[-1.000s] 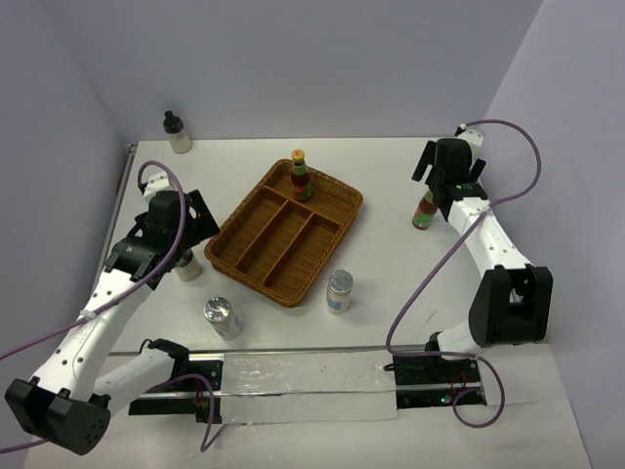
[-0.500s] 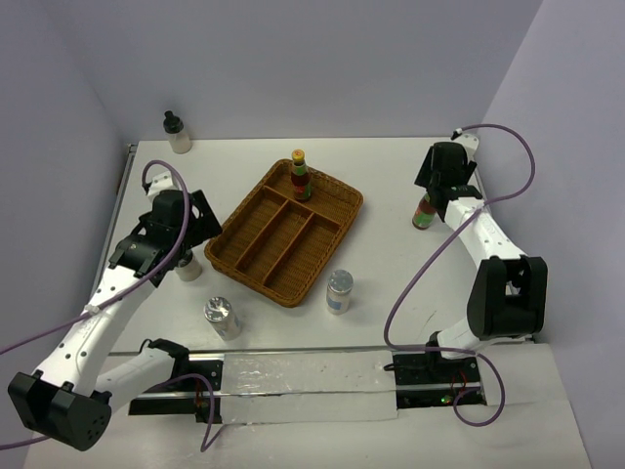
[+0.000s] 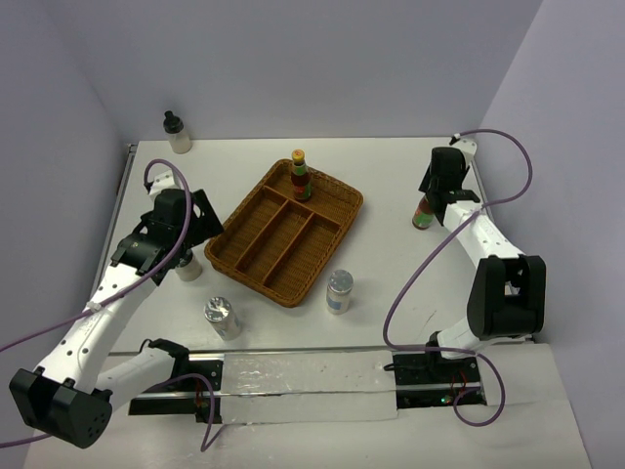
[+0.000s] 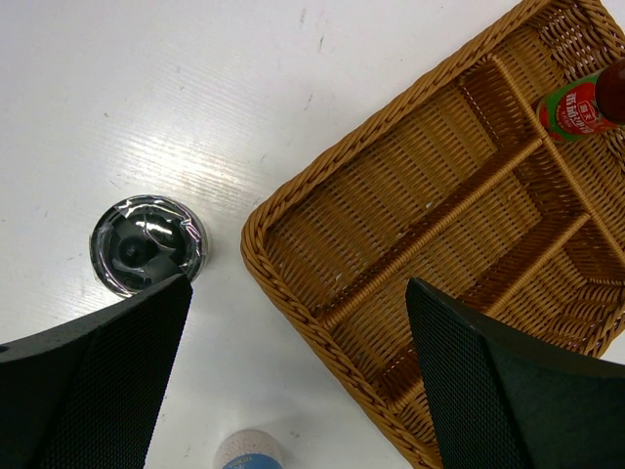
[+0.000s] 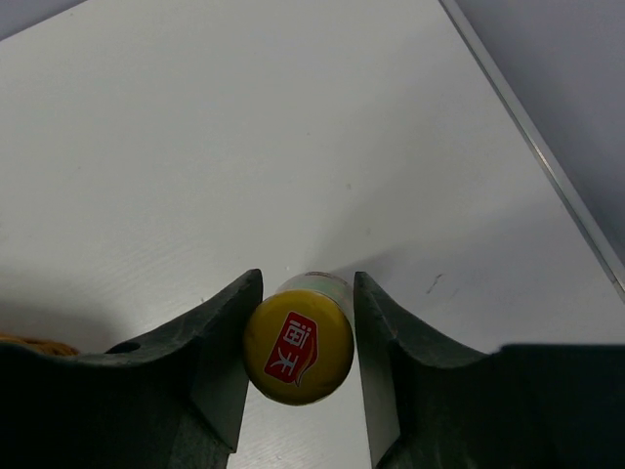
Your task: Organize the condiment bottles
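Right gripper (image 5: 301,327) pinching glossy yellow-capped red sauce bottle (image 5: 298,354), left gripper (image 4: 298,293) spread wide over woven brown wicker tray (image 4: 410,166), shiny round silver can top (image 4: 146,244) beside it, seen from the wrist only.

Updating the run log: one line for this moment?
right gripper: shut on red sauce bottle | left gripper: open, near wicker tray

We look down on a white table (image 3: 391,283) enclosed by plain pale lavender walls (image 3: 322,68) at the back and both sides, lit evenly with soft shadows.
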`<state>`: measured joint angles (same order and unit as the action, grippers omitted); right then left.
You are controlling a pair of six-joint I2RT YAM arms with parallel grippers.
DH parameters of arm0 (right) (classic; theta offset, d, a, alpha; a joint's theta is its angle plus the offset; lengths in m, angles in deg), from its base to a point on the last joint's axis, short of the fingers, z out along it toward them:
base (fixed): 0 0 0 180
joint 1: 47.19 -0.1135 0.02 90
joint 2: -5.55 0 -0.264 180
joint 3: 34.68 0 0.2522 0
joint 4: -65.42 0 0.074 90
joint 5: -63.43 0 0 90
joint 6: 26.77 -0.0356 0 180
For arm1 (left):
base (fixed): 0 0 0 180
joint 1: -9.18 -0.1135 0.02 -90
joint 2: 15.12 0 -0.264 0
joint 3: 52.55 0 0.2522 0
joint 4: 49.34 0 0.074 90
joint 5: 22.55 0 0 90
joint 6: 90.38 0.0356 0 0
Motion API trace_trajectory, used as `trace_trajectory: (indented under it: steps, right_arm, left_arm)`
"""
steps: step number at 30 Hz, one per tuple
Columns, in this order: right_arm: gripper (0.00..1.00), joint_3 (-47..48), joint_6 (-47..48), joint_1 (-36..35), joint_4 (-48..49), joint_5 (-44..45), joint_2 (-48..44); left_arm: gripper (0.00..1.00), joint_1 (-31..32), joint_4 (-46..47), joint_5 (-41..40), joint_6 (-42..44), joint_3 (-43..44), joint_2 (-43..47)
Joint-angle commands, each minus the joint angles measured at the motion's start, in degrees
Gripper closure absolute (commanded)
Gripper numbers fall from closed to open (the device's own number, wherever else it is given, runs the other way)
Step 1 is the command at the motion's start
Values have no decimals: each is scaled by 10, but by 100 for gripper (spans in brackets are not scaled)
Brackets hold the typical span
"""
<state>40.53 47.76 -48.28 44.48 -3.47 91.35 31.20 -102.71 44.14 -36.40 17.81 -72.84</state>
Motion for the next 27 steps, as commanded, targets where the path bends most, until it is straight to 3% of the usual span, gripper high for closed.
trace_trajectory:
  steps: [1, 3, 5, 12, 20, 27]
  right_arm:
    - [62, -9, 0, 3, 22, 10, -8]
    - [80, -6, 0, 2, 19, 12, -9]
    - [90, -3, 0, 2, 14, 13, -13]
    - [91, 24, 0, -23, -13, 23, -53]
    - [91, 137, 0, -144, -76, 88, -72]
    - [91, 219, 0, -222, -70, 70, -58]
  left_arm:
    - [1, 0, 22, 4, -5, -2, 2]
    - [0, 0, 21, 4, -4, -2, 2]
    - [1, 0, 21, 6, -4, -1, 3]
    - [1, 0, 20, 5, 2, 9, 3]
    - [1, 0, 6, -8, 0, 14, 11]
    - [1, 0, -7, -18, -5, 5, 25]
